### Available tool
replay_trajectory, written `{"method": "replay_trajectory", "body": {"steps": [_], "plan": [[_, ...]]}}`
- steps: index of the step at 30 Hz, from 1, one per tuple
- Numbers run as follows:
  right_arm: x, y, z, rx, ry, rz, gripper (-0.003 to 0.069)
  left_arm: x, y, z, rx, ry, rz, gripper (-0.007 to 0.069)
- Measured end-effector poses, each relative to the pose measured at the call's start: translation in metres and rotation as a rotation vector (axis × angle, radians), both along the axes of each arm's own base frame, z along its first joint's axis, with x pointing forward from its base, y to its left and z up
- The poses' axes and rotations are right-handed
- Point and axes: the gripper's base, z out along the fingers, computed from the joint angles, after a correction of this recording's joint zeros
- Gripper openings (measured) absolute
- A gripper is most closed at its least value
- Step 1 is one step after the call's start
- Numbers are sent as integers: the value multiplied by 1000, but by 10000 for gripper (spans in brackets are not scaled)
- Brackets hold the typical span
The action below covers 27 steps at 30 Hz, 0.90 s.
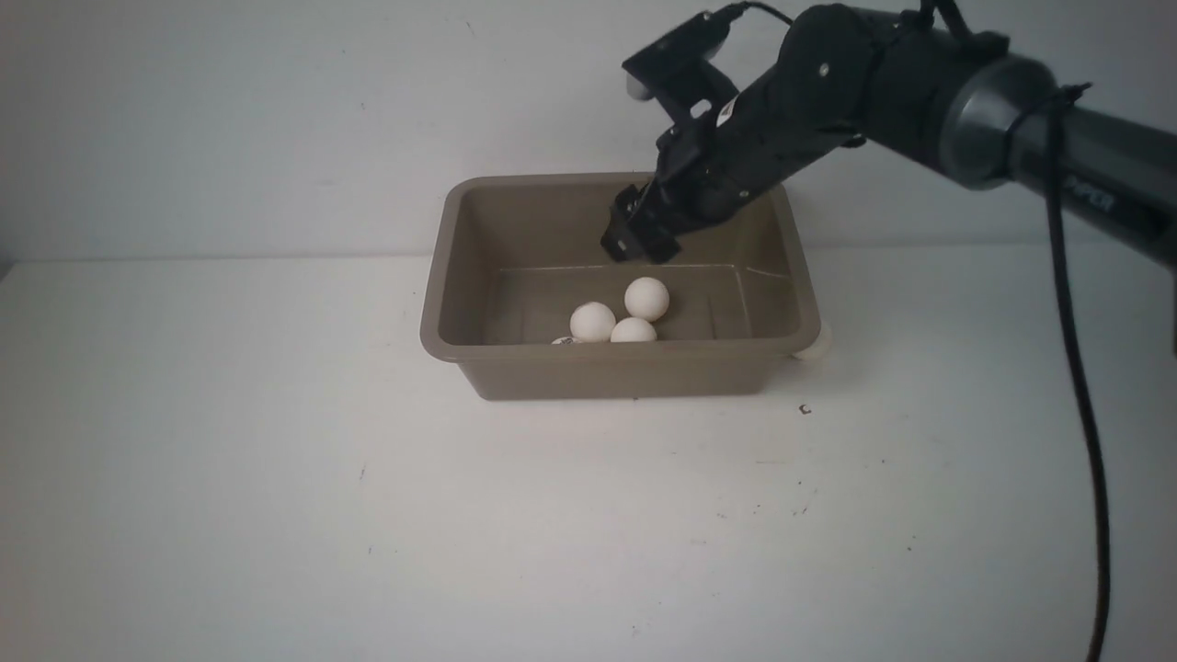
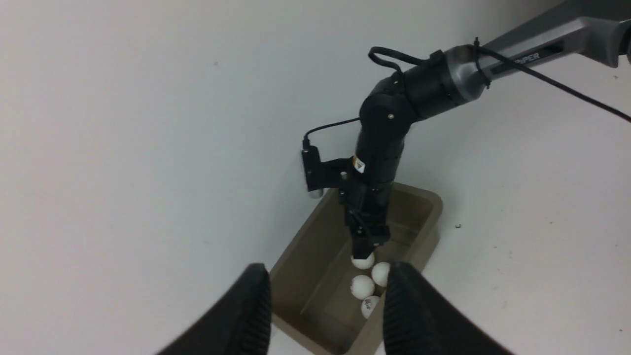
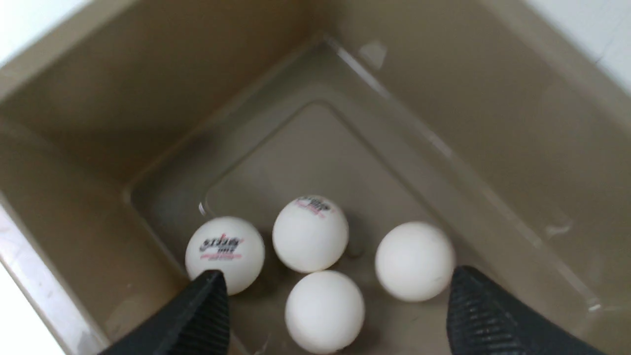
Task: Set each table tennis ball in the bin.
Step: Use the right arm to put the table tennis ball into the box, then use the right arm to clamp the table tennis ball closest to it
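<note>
R fingers point(image 3: 197, 320) spread over bin point(image 1: 616, 372), 4 balls point(image 3: 309, 231) inside, L fingers point(image 2: 246, 315) spread, empty

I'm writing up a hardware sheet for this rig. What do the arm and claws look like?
The right arm is a grey tube with printed lettering, ending in black jointed housings. A black cable runs along it, cinched by a tie, and a black camera box sits at the wrist. The right claw and left claw have black fingers with ribbed inner faces.
</note>
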Motion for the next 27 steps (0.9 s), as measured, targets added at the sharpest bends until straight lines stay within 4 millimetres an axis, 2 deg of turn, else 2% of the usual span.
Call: {"method": "replay_trajectory", "body": {"steps": [1, 2, 4, 5, 6, 9, 11, 15, 20, 23, 27], "plan": [[0, -3, 7, 2, -23, 1, 527, -11, 8, -9, 1, -2, 41, 252], [-1, -6, 15, 3, -46, 4, 517, -12, 10, -16, 6, 14, 61, 247], [-1, -23, 37, 10, -97, -8, 489, -17, 15, -34, 24, 44, 100, 242], [0, -40, 50, 22, -120, -33, 472, -18, 18, -49, 38, 66, 133, 239], [1, -43, 50, 24, -118, -38, 471, -20, 20, -51, 36, 57, 143, 239], [4, -90, 58, 58, -106, -105, 456, -16, 23, -79, 24, 26, 194, 237], [6, -121, 49, 89, -73, -139, 454, -15, 24, -95, 10, -10, 208, 237], [3, -167, 21, 159, -19, -170, 453, -15, 25, -130, -43, -66, 226, 237], [-15, -213, -12, 210, -50, -133, 452, -12, 27, -170, -156, -87, 271, 237], [-24, -220, -30, 179, -79, -58, 452, -7, 28, -187, -174, -48, 311, 237], [-37, -216, -53, 156, -119, 41, 452, -2, 28, -197, -208, -6, 340, 237]]}}
